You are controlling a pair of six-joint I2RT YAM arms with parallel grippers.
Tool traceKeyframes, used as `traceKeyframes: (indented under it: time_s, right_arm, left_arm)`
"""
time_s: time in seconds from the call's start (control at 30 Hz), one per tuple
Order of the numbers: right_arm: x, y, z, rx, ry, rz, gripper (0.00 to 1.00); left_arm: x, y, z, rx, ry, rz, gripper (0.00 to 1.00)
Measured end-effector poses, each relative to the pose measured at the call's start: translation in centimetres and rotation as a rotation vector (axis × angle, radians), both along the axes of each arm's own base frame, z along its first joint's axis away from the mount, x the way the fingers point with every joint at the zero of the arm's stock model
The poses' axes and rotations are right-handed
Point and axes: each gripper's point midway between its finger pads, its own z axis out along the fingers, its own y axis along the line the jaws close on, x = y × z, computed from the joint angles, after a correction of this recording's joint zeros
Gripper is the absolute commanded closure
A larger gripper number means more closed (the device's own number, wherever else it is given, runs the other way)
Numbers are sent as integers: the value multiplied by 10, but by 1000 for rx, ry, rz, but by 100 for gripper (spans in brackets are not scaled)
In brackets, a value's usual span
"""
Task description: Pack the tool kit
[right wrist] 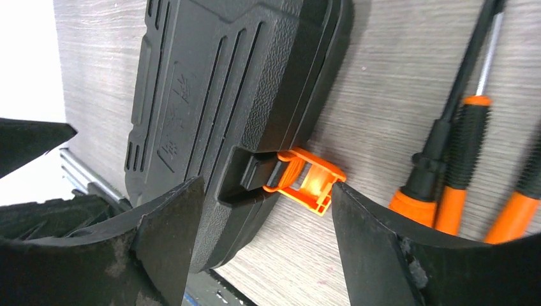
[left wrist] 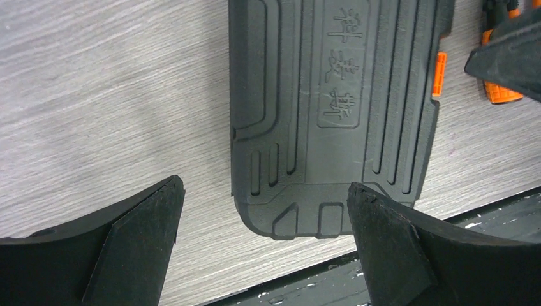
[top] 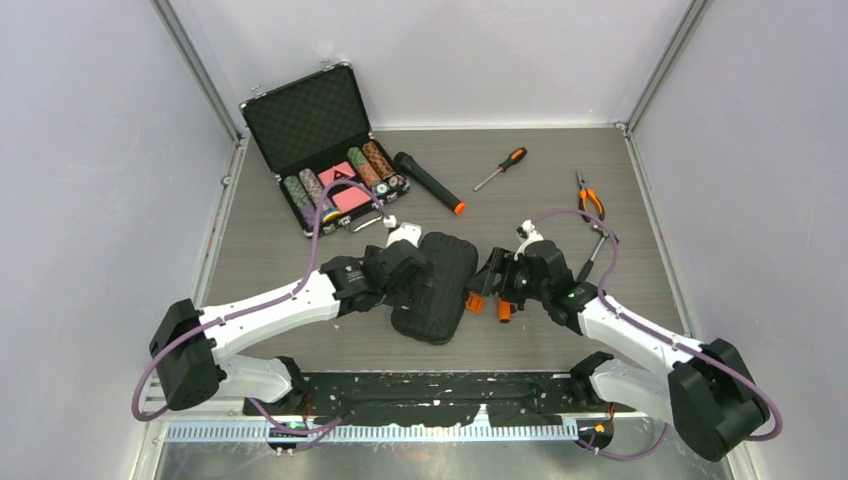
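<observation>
Both grippers stand open around one object: the left gripper (left wrist: 265, 186) has its fingers spread wide above the near end of the tool kit case (left wrist: 332, 127), neither finger touching it in the left wrist view. The right gripper (right wrist: 266, 185) holds its fingers apart on either side of the orange latch (right wrist: 306, 182), gripping nothing; whether the finger on the right of that view brushes the latch's edge cannot be told. That latch juts out from its recess in the case's side wall instead of lying flat against it, and the two halves of the case look closed together. The case lies flat near the middle of the table (top: 280, 260), between the two arms, its ribbed lid with raised characters facing up. Just beside it, under the right wrist, lie several orange-and-black tool handles (right wrist: 469, 134). Farther out, well apart from the case, a screwdriver (top: 500, 168) and a pair of pliers (top: 590, 198) rest on the far half of the table. A black flashlight (top: 428, 182) with an orange tip lies beyond the case, and next to it, at the far left, an open poker chip case (top: 320, 150) shows its chips
</observation>
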Motion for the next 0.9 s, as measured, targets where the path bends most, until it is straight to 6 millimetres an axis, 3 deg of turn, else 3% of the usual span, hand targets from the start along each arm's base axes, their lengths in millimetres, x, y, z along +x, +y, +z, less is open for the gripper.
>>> traceKeyframes:
  time_s: [0.17,0.47,0.7,0.9]
  right_arm:
    - [-6,16,-11,85,55,39,18]
    - [-1,44,-3,205,67,101,16]
    - [2,57,5,244,68,133,19]
    - [15,60,22,263,22,121,22]
  left_arm:
    - [5,10,-16,-69,59,50,0]
    - [6,7,-40,-231,177,106,1]
    - [1,-9,-43,-357,232,96,0]
    - [5,-13,-43,-461,246,134,0]
